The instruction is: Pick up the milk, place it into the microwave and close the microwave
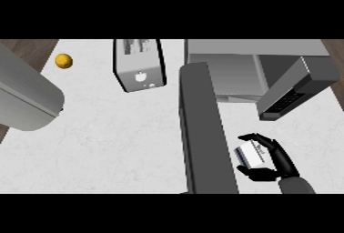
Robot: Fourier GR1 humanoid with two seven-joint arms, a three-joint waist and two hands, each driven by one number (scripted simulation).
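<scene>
The milk (250,154) is a small white carton, held just above the counter at the lower right. My right hand (274,160) is shut on it, fingers curled over its far side and thumb under its near side. The microwave (228,68) stands at the back right with its cavity open. Its dark door (205,132) swings out toward me, just left of the carton. Its keypad panel (292,93) lies beyond the hand. Only my left forearm (27,95) shows, large at the left edge, and its hand is out of view.
A silver toaster (139,63) stands at the back, left of the microwave. A yellow-orange fruit (64,60) lies at the back left. The white counter (114,145) spreads between the forearm and the open door.
</scene>
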